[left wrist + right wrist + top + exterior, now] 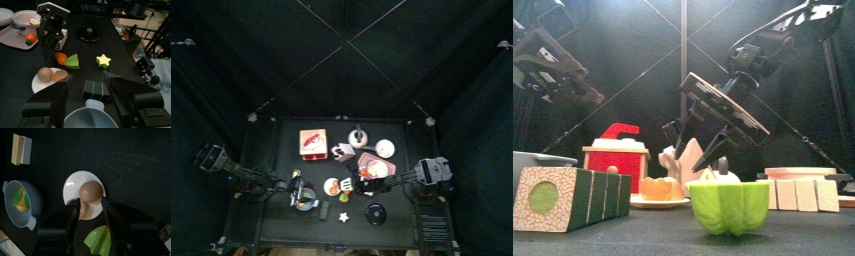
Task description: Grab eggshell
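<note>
Eggshell on white plate — just beyond right gripper, jaws spread | left gripper spread over grey bowl | surface dark

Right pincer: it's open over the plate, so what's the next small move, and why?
Probably ease forward and down and close. The right pincer stands open, its jaws still above and short of the brown eggshell on the white plate, not yet gripping.
</note>
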Tool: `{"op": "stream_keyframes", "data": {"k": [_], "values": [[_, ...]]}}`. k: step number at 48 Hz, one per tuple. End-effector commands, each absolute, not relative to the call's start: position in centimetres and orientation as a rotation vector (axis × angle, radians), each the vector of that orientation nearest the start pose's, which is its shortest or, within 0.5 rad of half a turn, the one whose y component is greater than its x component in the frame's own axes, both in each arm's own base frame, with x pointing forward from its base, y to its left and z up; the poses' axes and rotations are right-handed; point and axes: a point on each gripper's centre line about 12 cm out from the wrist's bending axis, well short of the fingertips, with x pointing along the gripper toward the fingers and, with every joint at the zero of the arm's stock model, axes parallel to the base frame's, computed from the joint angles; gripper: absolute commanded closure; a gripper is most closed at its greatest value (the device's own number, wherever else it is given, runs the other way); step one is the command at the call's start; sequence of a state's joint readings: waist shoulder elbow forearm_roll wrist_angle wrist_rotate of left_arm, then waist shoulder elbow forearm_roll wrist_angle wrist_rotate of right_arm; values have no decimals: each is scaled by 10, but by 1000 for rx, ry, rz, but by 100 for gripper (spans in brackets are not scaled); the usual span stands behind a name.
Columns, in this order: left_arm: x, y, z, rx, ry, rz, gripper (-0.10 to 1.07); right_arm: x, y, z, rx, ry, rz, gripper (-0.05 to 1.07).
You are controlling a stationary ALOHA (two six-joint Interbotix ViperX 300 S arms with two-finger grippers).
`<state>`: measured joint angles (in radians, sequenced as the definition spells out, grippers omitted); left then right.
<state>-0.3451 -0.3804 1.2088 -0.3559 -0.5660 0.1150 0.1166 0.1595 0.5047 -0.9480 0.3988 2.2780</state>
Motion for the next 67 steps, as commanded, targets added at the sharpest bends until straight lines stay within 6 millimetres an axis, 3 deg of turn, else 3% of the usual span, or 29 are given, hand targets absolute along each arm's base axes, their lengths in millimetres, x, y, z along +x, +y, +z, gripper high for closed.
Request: {"op": "stream_keyframes", "data": {"k": [1, 25, 45, 67], "values": [[254, -68, 179, -114, 271, -131, 9, 420, 15, 166, 1101, 543, -710, 26], [251, -66, 174, -116, 287, -124, 9, 412, 26, 168, 1037, 586, -886, 26], [249, -65, 173, -119, 292, -120, 9, 438, 41, 161, 986, 755, -766, 26], [249, -65, 172, -120, 295, -118, 9, 452, 25, 143, 1002, 760, -757, 27]]}}
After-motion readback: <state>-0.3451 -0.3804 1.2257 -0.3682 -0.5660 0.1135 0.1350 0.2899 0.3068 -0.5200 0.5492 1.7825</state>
